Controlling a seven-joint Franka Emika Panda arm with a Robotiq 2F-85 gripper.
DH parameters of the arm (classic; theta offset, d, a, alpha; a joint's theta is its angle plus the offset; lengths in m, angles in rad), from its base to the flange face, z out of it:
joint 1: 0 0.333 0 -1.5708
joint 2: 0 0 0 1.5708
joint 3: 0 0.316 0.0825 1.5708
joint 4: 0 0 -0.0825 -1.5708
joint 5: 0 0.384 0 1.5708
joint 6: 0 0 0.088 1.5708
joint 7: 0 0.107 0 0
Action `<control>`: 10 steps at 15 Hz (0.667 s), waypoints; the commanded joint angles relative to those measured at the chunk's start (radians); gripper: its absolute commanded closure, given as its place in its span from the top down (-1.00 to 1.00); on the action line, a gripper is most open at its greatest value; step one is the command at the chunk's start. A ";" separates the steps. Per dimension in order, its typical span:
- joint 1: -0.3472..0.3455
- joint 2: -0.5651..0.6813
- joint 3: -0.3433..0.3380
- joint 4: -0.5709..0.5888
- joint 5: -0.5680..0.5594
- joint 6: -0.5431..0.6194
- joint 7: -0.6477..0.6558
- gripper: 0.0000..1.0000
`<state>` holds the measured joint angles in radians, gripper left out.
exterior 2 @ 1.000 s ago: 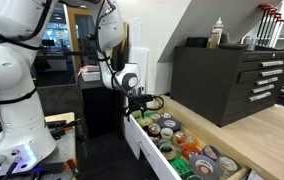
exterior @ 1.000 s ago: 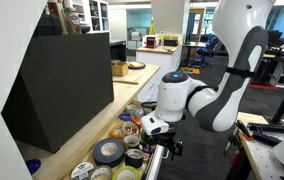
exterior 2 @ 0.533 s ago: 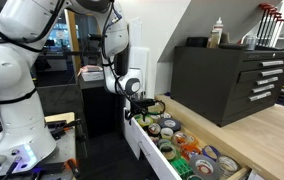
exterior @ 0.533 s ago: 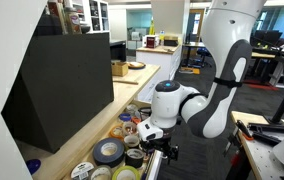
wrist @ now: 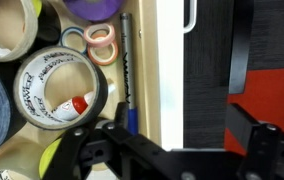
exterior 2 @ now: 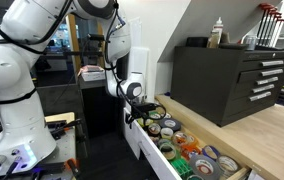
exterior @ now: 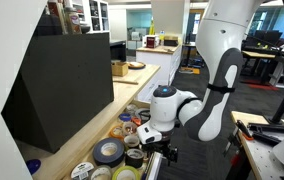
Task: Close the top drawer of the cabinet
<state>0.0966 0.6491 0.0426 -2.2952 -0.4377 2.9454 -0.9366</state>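
**Task item.** The drawer (exterior 2: 142, 146) stands pulled far out from under the worktop (exterior 2: 274, 128) in both exterior views. Its contents are fully exposed: tape rolls (exterior: 107, 151) packed along its length. In the wrist view a large roll (wrist: 57, 88) and a pen (wrist: 125, 60) lie just inside the front wall (wrist: 168, 70). A white handle (wrist: 190, 14) shows on the outer face.

**Tool.** The tool (wrist: 172, 152) sits at the drawer's outer end in both exterior views (exterior 2: 142, 108). In the wrist view its jaws are spread wide and hold nothing. One finger (wrist: 94, 152) appears over the drawer interior and the other over the floor side, so the front wall lies between them. Whether either finger touches the wall cannot be told.

**Progress.**
- Approach: judged complete, since the tool is at the front wall.
- Closing: no sign of it, as the drawer is near full extension.
- Remaining: the whole push inward until the front sits flush with the cabinet body.

**Other.** A black chest (exterior: 62, 90) stands on the worktop above, apart from the tool.
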 commanded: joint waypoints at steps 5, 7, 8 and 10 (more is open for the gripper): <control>-0.025 0.033 0.003 0.010 -0.020 0.037 0.009 0.22; -0.030 0.030 0.005 0.009 -0.019 0.039 0.008 -0.06; -0.030 0.029 0.004 0.010 -0.019 0.044 0.009 -0.20; -0.033 0.024 0.002 0.009 -0.020 0.055 0.009 -0.44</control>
<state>0.0810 0.6714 0.0427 -2.2803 -0.4377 2.9641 -0.9366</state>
